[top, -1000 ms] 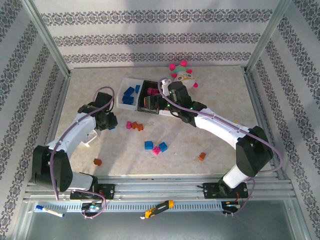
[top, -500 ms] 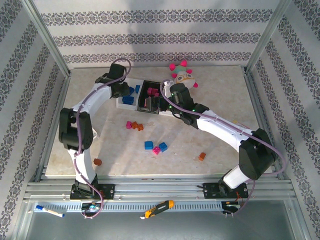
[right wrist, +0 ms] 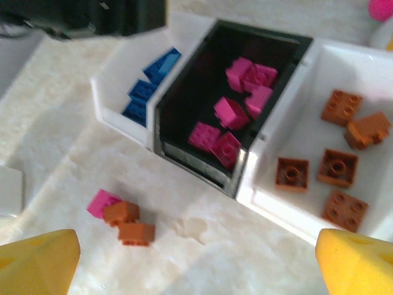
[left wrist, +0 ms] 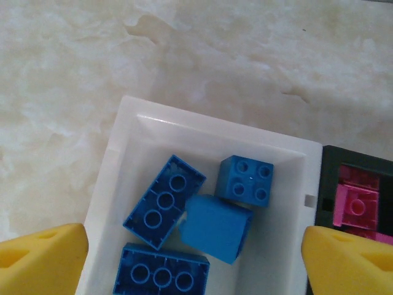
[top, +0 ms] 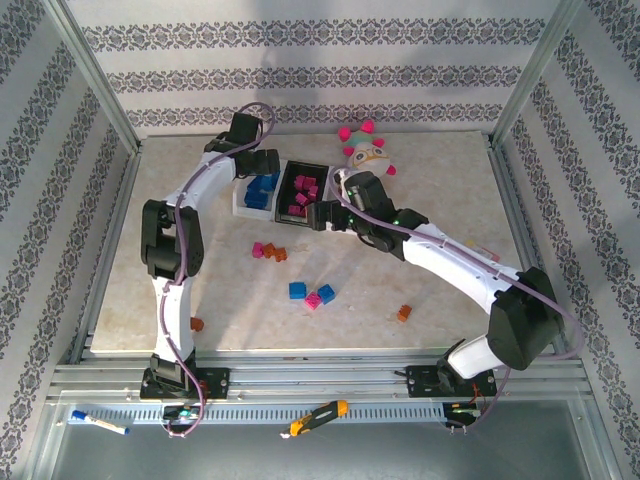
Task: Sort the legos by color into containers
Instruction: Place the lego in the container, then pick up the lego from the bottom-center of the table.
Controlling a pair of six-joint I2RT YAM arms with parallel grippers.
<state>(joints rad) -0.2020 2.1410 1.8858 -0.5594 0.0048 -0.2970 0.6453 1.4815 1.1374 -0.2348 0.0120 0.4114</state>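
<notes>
My left gripper (top: 260, 168) hangs open over the left white bin (left wrist: 116, 184), yellow fingertips (left wrist: 43, 258) wide apart. In that bin lie several blue legos, one plain-faced cube (left wrist: 215, 228) tilted among them. The black bin (right wrist: 184, 92) holds several pink legos (right wrist: 232, 112). The right white bin (right wrist: 307, 203) holds several orange-brown ones (right wrist: 336, 166). My right gripper (top: 320, 214) is open with nothing between its fingers, just in front of the bins. Loose on the table lie a pink brick (right wrist: 99, 202) with two orange ones (right wrist: 136, 233), plus two blue (top: 297, 290) and a pink (top: 313, 299).
A plush toy with pink spikes (top: 365, 150) stands behind the bins. Single orange bricks lie at front right (top: 404, 313) and front left (top: 195, 324). A white object (right wrist: 9, 190) sits at the left edge of the right wrist view. Metal frame rails border the table.
My left arm has swung from the table's left middle to the back, over the left white bin. My right gripper has shifted slightly to the right.
</notes>
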